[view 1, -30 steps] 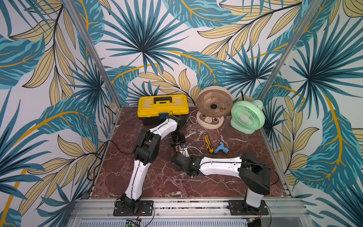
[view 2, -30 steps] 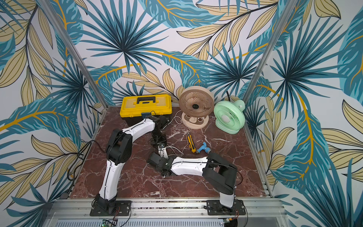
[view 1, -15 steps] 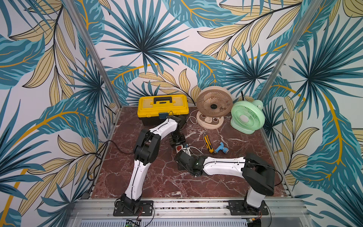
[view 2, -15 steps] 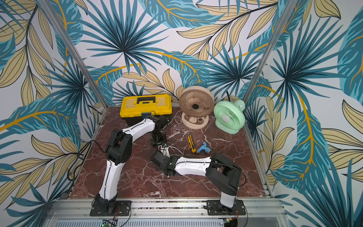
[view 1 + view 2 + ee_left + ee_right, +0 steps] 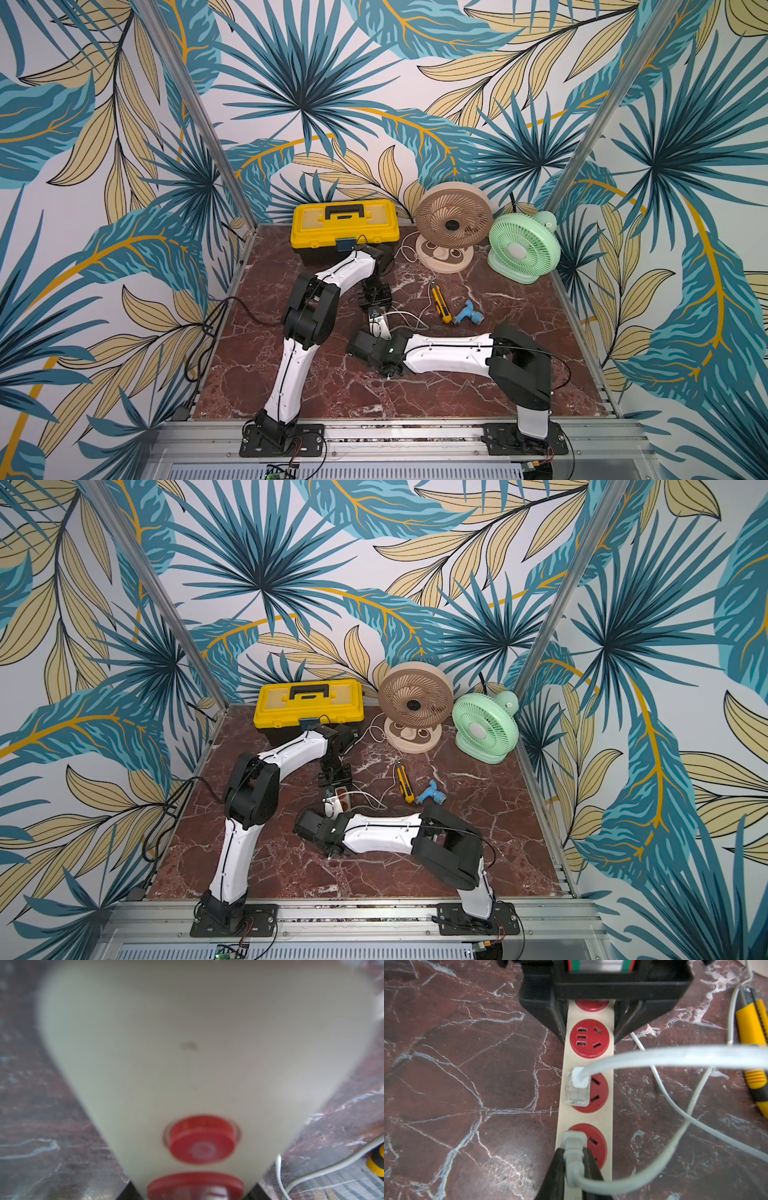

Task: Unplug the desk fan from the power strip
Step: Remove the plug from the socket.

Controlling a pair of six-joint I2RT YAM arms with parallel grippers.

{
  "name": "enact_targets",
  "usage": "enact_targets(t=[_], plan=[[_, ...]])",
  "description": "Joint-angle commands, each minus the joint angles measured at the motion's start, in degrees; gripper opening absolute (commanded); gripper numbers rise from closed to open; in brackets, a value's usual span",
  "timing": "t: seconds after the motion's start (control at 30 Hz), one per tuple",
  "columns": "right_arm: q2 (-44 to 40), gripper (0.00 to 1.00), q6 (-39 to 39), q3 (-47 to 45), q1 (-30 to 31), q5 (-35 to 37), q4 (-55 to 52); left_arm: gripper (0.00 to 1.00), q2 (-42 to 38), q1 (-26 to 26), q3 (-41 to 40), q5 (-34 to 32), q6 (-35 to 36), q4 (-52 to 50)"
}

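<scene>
Reaching low, the right gripper (image 5: 574,1157) was clamped on the grey plug (image 5: 574,1140), the left gripper (image 5: 590,1022), ahead, on the power strip (image 5: 585,1118).

The desk fan (image 5: 453,222), beige with a swirled brown grille and a bear-faced cream base, stood upright just beside the yellow toolbox (image 5: 345,226). The power strip (image 5: 591,1118), a cream bar with 4 red sockets, lay flat in front of that toolbox, a white plug (image 5: 576,1086) and a grey plug (image 5: 574,1142) seated in it.
</scene>
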Motion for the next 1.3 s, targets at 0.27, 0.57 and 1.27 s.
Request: enact_targets(t=[0.27, 0.57, 1.27], plan=[[0.6, 0.00, -3.4, 3.8, 4.2, 3.8, -5.0, 0.00, 9.1, 0.9, -5.2, -5.9, -0.1, 5.4], [-7.2, 0.00, 0.2, -6.6, 3.0, 4.2, 2.9, 0.00, 9.2, 0.9, -5.0, -5.9, 0.1, 5.3], [-18.7, 0.00, 4.0, -22.8, -4.0, -4.2, 16.2, 0.00, 9.7, 0.9, -4.9, -3.8, 0.4, 6.3]])
